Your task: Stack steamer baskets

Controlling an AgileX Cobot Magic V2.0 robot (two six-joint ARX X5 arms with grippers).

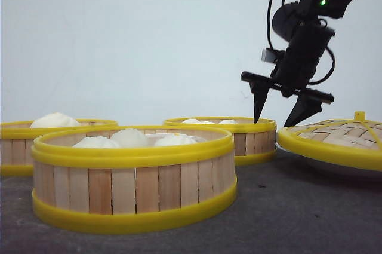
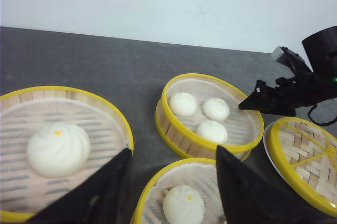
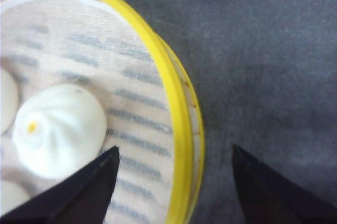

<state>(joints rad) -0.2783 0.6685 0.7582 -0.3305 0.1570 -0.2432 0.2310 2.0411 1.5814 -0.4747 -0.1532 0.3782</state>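
Three steamer baskets holding white buns stand on the dark table: one at the left, one in front, one further back. My right gripper hangs open just above the back basket's right rim. In the right wrist view its fingers straddle that yellow rim, one over the lined inside near a bun, the other over the table. My left gripper is open and empty, high above the gap between the left basket and the front basket.
A domed woven lid with a yellow rim and knob rests on a white plate at the right, close beside the back basket. A pale wall stands behind the table. Bare dark table lies right of the back basket.
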